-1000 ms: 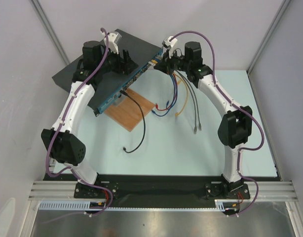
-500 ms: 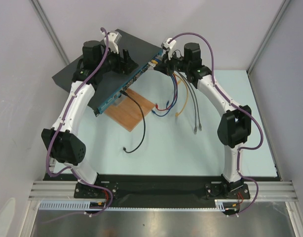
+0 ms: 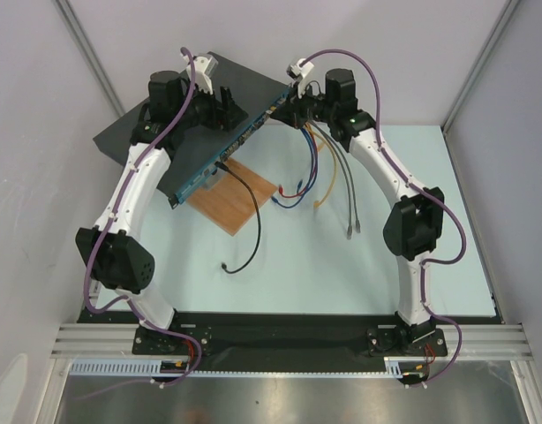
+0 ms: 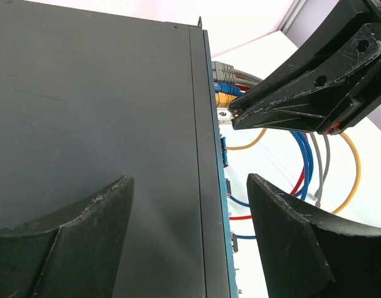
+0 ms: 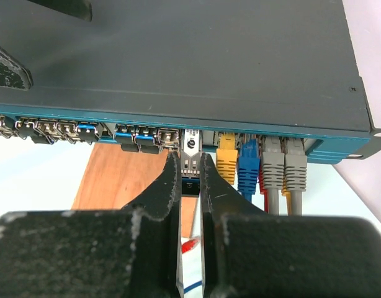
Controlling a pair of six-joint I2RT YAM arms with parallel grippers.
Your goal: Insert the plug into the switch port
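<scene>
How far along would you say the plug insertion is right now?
Done: the plug is at the switch, its nose in a port beside the yellow cable. In hand: the right gripper is shut on it; the left gripper hangs open over the switch top. Left: it appears to protrude, so push home, then release.

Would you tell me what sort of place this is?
Most likely a robotics lab test cell: two arms bolted to an aluminium rail, white panels around a pale blue table, and a network switch with patch cables.
</scene>
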